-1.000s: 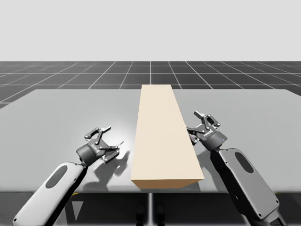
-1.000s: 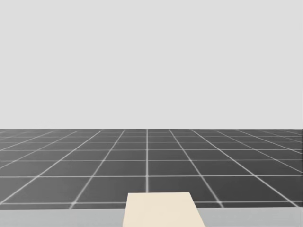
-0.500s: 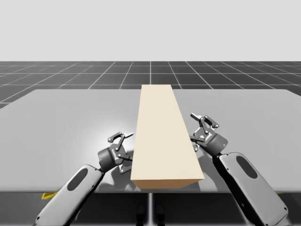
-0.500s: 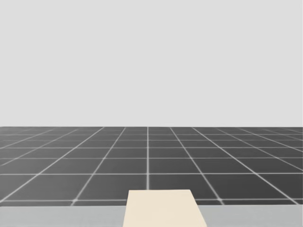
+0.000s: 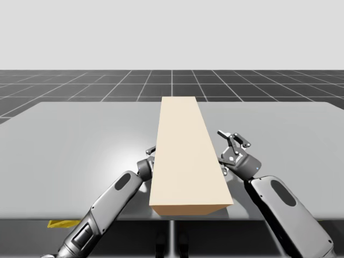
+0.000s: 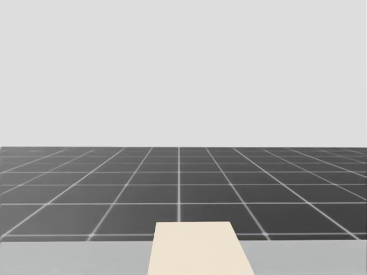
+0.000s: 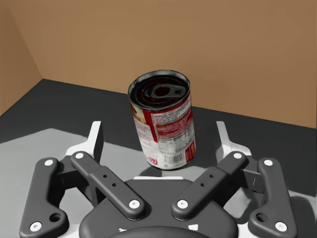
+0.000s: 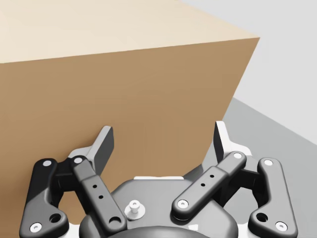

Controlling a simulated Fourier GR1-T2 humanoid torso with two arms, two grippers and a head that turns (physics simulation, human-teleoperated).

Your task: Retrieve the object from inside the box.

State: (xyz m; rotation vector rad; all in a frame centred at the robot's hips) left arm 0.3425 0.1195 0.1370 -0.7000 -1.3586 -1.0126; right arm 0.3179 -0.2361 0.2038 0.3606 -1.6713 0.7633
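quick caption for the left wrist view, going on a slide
Left claw open inside the cardboard box, a red-labelled can standing between its fingers, not yet gripped.

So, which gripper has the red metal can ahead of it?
The left gripper, red metal can ahead; the right gripper faces the outer wall of the tan cardboard box.

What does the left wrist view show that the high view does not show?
Left wrist view, not the high one: a red can standing upright inside the box, just ahead of my left gripper, jaws open. High view, not the wrist one: the box's beige top, the grey table, my right gripper beside the box. Both: the box itself.
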